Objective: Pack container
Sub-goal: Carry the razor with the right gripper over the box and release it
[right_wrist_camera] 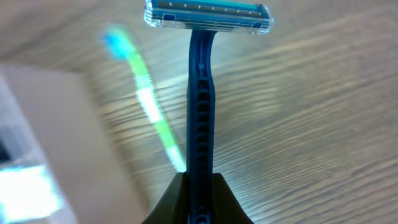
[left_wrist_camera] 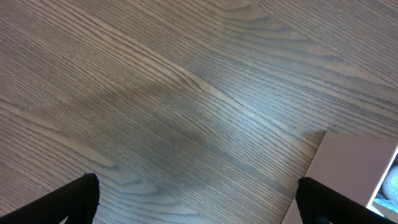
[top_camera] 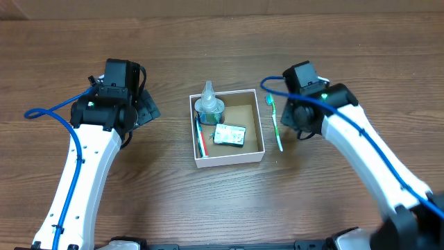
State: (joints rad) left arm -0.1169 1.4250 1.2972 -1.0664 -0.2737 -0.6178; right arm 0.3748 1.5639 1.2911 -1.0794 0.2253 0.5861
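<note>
The container (top_camera: 229, 160), a shallow square box with white walls and a brown inside, sits mid-table. It holds a clear bottle of green liquid (top_camera: 209, 106), a red toothbrush (top_camera: 201, 143) and a small flat packet (top_camera: 229, 135). A green toothbrush (top_camera: 276, 126) lies on the table just right of the box. My right gripper (right_wrist_camera: 200, 182) is shut on a blue razor (right_wrist_camera: 200, 106), its head pointing away, above the table right of the box wall (right_wrist_camera: 50, 130) and near the green toothbrush (right_wrist_camera: 148, 102). My left gripper (left_wrist_camera: 199, 205) is open and empty, left of the box corner (left_wrist_camera: 351, 165).
The wooden table (top_camera: 208, 42) spreads round the box on all sides. The left arm (top_camera: 90, 153) and the right arm (top_camera: 361, 149) reach in from the front edge. The right wrist view is blurred.
</note>
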